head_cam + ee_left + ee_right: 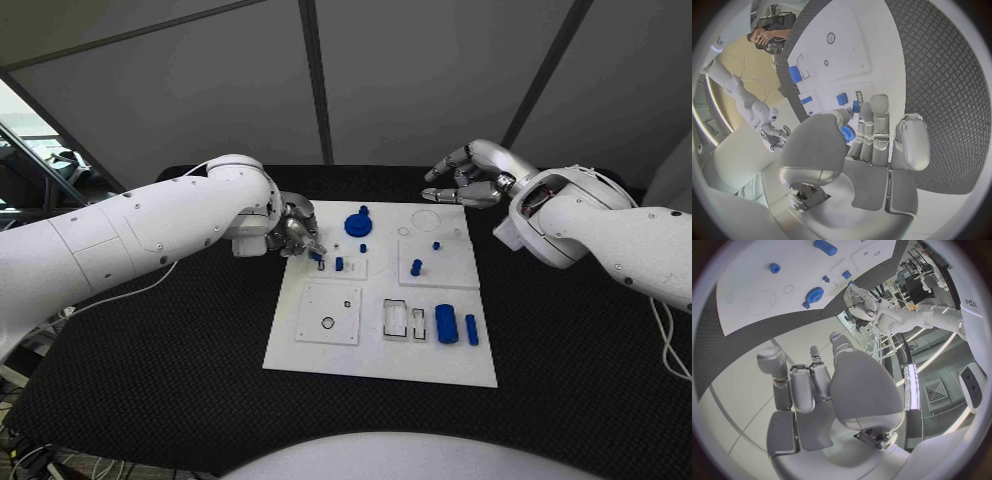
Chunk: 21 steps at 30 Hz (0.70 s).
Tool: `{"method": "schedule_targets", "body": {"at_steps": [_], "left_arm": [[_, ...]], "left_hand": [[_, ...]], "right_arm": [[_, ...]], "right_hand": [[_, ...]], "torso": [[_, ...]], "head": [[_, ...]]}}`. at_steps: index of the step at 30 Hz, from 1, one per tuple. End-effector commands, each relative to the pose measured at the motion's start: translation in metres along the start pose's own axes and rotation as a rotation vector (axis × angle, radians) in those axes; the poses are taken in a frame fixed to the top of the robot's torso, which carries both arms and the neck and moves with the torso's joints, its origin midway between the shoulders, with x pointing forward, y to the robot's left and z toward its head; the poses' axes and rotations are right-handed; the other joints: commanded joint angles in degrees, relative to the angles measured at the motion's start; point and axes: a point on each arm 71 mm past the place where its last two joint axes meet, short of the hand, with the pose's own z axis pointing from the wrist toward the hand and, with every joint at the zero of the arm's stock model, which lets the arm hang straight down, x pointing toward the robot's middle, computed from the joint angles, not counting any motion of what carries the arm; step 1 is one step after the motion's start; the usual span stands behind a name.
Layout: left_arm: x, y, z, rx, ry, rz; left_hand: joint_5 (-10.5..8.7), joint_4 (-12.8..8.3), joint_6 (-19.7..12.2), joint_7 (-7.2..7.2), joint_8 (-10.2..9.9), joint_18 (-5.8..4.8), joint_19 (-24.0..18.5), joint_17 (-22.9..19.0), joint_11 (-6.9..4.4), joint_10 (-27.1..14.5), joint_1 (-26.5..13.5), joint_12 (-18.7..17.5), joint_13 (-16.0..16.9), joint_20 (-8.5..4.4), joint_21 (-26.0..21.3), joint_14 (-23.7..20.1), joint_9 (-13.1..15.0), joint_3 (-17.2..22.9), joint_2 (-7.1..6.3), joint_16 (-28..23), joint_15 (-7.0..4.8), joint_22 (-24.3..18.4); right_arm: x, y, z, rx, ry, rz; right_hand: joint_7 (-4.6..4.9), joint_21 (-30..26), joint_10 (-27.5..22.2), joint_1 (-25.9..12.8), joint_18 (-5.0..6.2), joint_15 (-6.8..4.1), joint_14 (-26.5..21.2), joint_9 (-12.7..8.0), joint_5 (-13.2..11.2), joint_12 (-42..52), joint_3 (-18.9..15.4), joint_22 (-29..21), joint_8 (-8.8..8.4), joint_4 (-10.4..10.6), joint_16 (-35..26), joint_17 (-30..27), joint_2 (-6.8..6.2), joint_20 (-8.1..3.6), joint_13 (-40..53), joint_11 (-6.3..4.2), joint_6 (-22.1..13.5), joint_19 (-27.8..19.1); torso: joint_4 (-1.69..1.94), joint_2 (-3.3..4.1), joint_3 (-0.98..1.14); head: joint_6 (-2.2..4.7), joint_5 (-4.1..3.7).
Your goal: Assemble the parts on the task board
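Your robot's left hand [293,232] sits at the left edge of the white task board [378,365], fingers curled low over the board's upper-left corner. In the left wrist view, that hand [867,137] pinches a small blue part [847,133] between thumb and fingers, just above the board surface; a second blue peg [842,99] stands on the board close in front of the fingertips.

Your right hand [472,175] hovers past the far edge of the board, over the black table [577,340], apart from every piece. Its fingers are loosely curled and, as the right wrist view shows, the hand [817,385] grasps nothing.

On the board, seen from the head camera, a round blue gear-like part [358,224] lies near the far left corner, just beside the left hand. A short blue peg [339,264] stands on the small square plate below it, and another upright peg [415,267] stands on the square plate to the right, with a tiny blue piece [436,245] beyond it. Toward the near right, a thick blue cylinder [446,324] lies beside a slimmer blue bar [472,328], both just right of two rectangular cut-outs [395,318]. A square plate with a small round hole [327,322] occupies the near-left quarter of the board.

A faint circular recess [426,219] marks the far right part of the board, unoccupied, near your right hand.
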Motion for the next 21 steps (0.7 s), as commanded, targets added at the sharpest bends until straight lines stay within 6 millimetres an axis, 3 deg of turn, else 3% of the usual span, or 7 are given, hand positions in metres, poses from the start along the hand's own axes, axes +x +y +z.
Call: {"method": "schedule_targets", "body": {"at_steps": [1,21], "left_arm": [[0.002,-0.002,0.002,-0.009,0.035,0.019],[0.011,-0.011,0.008,-0.065,0.004,0.1]], "left_hand": [[0.0,-6.8,-0.4,-0.19,0.2,0.19,0.8,0.0,-0.61,1.0,-0.3,0.3,0.0,-0.23,0.2,-0.2,0.1,7.0,-0.44,-0.1,-0.23,5.6],[0.02,-7.5,-0.4,-0.17,0.4,0.06,1.1,0.2,-0.64,1.7,-0.4,0.9,0.9,-0.25,0.8,-0.1,0.3,7.7,-0.63,0.2,-0.27,6.1]], "right_arm": [[0.0,0.003,0.001,-0.01,0.0,-0.002],[0.0,0.003,0.001,-0.003,-0.006,-0.001]], "right_hand": [[-0.34,-0.1,-0.3,0.2,0.5,-0.43,3.5,-0.1,0.2,-0.1,0.2,0.1,0.31,0.0,-0.2,3.2,0.35,-0.2,2.7,-0.12,-0.2,-0.1],[-0.34,-0.1,-0.3,0.2,0.48,-0.43,3.6,-0.1,0.3,-0.1,0.2,0.2,0.32,0.0,-0.2,3.3,0.36,-0.2,2.7,-0.12,-0.2,-0.1]], "torso": [[0.08,-0.06,0.01],[0.05,-0.02,-0.07]], "head": [[-0.08,0.09],[-0.09,0.31]]}}
